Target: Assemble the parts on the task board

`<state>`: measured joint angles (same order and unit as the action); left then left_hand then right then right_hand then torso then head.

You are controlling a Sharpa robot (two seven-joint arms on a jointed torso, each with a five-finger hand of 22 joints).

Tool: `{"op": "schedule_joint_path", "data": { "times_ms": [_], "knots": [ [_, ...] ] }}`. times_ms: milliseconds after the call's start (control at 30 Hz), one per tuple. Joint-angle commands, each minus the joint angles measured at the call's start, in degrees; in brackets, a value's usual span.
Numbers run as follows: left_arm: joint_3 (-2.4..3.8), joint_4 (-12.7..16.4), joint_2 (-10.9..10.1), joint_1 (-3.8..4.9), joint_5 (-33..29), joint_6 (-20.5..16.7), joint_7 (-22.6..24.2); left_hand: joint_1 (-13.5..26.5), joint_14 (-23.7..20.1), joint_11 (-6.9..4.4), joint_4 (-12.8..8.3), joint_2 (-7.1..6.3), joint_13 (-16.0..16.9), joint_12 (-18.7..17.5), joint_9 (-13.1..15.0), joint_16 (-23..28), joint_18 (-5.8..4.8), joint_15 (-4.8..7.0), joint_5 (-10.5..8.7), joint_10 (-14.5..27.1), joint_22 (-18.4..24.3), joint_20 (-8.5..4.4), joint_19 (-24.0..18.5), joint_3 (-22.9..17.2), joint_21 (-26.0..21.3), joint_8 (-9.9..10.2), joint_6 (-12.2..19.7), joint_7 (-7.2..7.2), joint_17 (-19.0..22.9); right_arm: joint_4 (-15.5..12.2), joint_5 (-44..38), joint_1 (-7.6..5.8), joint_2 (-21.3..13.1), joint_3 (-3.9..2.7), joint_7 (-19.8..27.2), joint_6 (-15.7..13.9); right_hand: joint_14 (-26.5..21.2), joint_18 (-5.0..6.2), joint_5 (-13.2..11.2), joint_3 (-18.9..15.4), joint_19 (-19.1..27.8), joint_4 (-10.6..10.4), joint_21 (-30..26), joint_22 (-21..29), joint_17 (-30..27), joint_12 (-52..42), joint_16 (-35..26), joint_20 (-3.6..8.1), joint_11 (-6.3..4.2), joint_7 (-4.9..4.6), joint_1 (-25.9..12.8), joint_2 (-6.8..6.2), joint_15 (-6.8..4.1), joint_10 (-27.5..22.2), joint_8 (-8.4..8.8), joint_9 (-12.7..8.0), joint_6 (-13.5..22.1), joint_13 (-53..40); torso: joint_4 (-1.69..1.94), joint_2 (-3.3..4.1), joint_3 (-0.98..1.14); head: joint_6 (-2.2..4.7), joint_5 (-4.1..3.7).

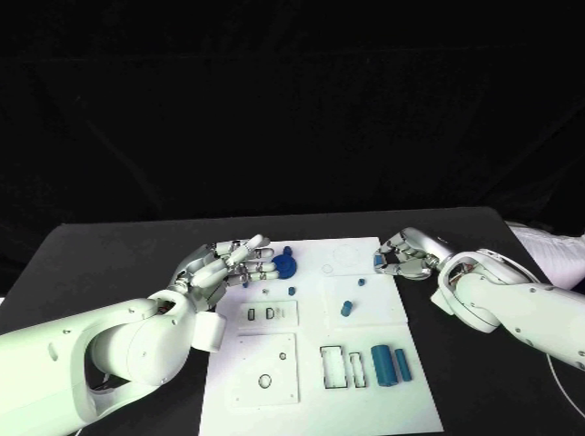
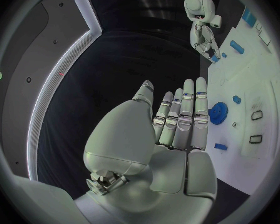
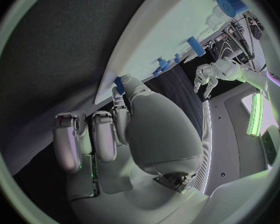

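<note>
Left robot hand: we see it flat-fingered, holding nothing, well above the table, short of the blue gear.
Right robot hand: curled at the task board edge; it grips a small blue part.
Handling: gear seems light, rigid; we'd pinch its rim.

One task board, two hands, about seven blue parts.

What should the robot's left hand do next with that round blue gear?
Probably stay still and leave the blue gear alone. The left hand is open with fingers stretched flat, their tips well above the white board, holding nothing.
</note>
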<state>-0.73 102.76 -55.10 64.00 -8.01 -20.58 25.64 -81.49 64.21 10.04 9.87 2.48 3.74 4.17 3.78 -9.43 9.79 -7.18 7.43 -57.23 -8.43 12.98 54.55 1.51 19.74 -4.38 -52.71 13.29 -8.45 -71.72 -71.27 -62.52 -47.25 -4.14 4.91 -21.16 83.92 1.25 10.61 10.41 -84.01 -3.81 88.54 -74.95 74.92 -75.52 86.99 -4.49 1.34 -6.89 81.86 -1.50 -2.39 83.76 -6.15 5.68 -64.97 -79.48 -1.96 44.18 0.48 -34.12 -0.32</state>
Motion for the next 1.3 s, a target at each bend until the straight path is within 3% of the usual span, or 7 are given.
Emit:
{"op": "schedule_joint_path", "data": {
  "times_ms": [33,233,433,600,867,1000,1300],
  "knots": [
    [0.03,0.1,0.1,0.01,0.0,1.1,0.3,-0.2,0.4,0.35,-0.2,0.06,-0.1,-0.3,0.0,0.4,0.63,0.09,0.11,0.0,0.1,0.11,0.3,0.0,0.1,0.3,-0.2,0.25,-0.1,-0.8,0.4,0.14,0.0,0.09,-0.5,-1.0,4.9,-0.54,0.1,0.3,-3.8,-0.1,0.2,-12.3,9.6,-0.4,0.3,0.52,-0.6,1.6,-0.5,0.75,-0.42,0.8,-0.21,0.3,-2.0,-1.1,0.0,-0.04,0.0,0.12,0.09],
    [0.03,-0.2,0.1,0.01,0.0,1.1,0.3,-0.2,0.4,0.35,-0.2,0.06,-0.1,-0.3,0.0,0.4,0.63,0.09,0.11,0.0,0.1,0.11,0.3,0.0,0.1,0.3,-0.2,0.25,-0.1,-5.0,1.5,-0.14,-0.5,0.06,-2.5,-3.1,4.9,-0.53,0.4,0.3,-3.8,-0.3,0.2,-12.3,9.6,-0.6,0.3,0.67,-0.71,1.69,-1.0,0.85,-0.54,0.9,-0.16,0.4,-2.0,-1.3,0.01,-0.15,0.04,0.23,0.07],
    [0.02,-0.7,0.2,0.01,0.0,1.1,0.4,-0.2,0.4,0.35,-0.2,0.06,-0.1,-0.3,0.0,0.4,0.63,0.09,0.11,0.0,0.1,0.11,0.3,0.0,0.1,0.3,-0.2,0.25,-0.1,-10.3,0.5,-0.87,-0.6,0.04,-5.8,-3.4,4.9,-0.54,0.4,0.3,-3.8,-0.3,0.2,-12.3,9.6,-0.6,0.3,0.71,-0.73,1.7,-1.1,0.92,-0.57,0.9,-0.09,0.4,-1.9,-1.3,0.11,-0.35,-0.19,0.46,-0.32],
    [0.02,-1.2,0.4,0.01,0.0,1.1,0.4,-0.2,0.4,0.35,-0.2,0.06,-0.1,-0.3,0.0,0.4,0.63,0.09,0.11,0.0,0.1,0.11,0.3,0.0,0.1,0.3,-0.2,0.25,-0.1,-13.8,-1.6,-1.11,0.5,0.05,-8.5,-2.9,4.9,-0.53,0.4,0.4,-3.8,-0.2,0.2,-12.3,9.5,-0.6,0.3,0.76,-0.76,1.7,-1.0,1.01,-0.61,0.9,0.02,0.4,-1.8,-1.3,0.38,-0.76,-0.39,0.2,-0.42],
    [0.02,-2.0,0.5,0.02,0.0,1.1,0.6,-0.2,0.4,0.36,-0.3,0.08,-0.1,-0.3,0.0,0.4,0.63,0.09,0.11,0.0,0.1,0.11,0.3,0.0,0.1,0.3,-0.2,0.26,-0.1,-15.7,-5.7,-0.98,3.7,0.09,-12.2,-1.5,4.9,-0.53,0.5,0.6,-3.8,0.0,0.2,-12.3,9.4,-0.4,0.2,0.83,-0.75,1.66,-0.9,1.14,-0.64,0.9,0.18,0.4,-1.6,-1.2,0.88,-1.03,-0.66,-0.6,0.4],
    [0.02,-2.5,0.5,0.02,0.0,1.1,0.7,-0.2,0.4,0.36,-0.3,0.08,-0.1,-0.3,0.0,0.4,0.63,0.09,0.11,0.0,0.1,0.11,0.3,0.0,0.1,0.3,-0.2,0.26,-0.1,-16.5,-8.3,-0.48,5.7,0.17,-14.4,-0.5,4.9,-0.51,0.8,0.8,-3.7,0.1,0.2,-12.2,9.3,-0.3,0.1,0.86,-0.73,1.63,-0.9,1.2,-0.64,0.8,0.27,0.4,-1.5,-1.2,0.75,-0.97,-0.62,-0.86,0.94],
    [0.02,-3.4,0.3,0.03,0.0,1.0,0.9,-0.2,0.4,0.36,-0.3,0.08,-0.1,-0.3,0.0,0.4,0.63,0.09,0.11,0.0,0.1,0.11,0.3,0.0,0.1,0.3,-0.2,0.26,-0.1,-16.8,-13.6,1.61,9.7,1.17,-17.7,1.4,4.8,-0.42,1.2,0.9,-3.4,0.3,0.0,-11.9,8.8,0.3,-0.1,0.89,-0.63,1.48,-1.1,1.22,-0.6,0.6,0.51,0.4,-1.2,-0.8,0.77,-0.88,-0.55,-1.6,1.53]
  ]
}}
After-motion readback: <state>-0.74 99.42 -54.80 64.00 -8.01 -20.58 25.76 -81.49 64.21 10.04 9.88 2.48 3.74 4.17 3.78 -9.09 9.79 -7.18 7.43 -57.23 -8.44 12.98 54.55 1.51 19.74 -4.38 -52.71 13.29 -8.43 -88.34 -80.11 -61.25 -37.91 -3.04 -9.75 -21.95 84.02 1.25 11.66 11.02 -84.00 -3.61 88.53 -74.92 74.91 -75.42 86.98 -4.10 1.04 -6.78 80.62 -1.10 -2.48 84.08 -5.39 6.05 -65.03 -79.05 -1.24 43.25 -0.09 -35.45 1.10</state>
